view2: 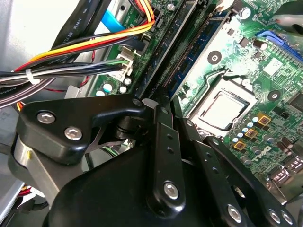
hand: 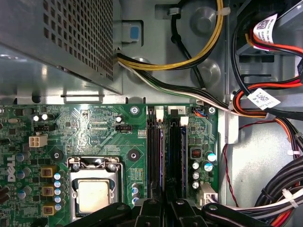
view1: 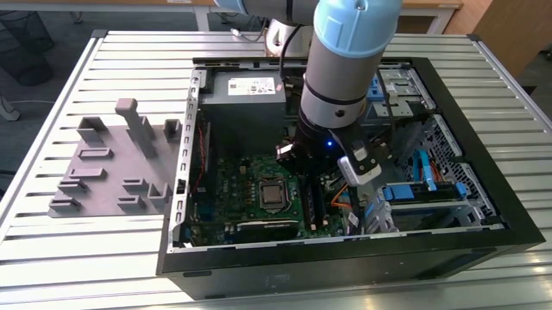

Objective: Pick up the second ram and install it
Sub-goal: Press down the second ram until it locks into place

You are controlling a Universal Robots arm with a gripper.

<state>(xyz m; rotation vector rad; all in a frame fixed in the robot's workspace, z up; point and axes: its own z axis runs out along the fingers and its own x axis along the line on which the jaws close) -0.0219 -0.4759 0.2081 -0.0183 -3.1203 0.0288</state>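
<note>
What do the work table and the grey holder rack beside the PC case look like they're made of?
The work table looks like bare aluminium: silvery, ribbed slats with a dull sheen. The grey holder rack looks like matte plastic, possibly printed: uniform grey, blocky posts, no shine.

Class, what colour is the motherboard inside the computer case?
Green motherboard, clearest in the first wrist view.

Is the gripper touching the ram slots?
Cannot tell. In the first wrist view the gripper overlaps one end of the ram slots, but its own body hides any contact or gap.
</note>
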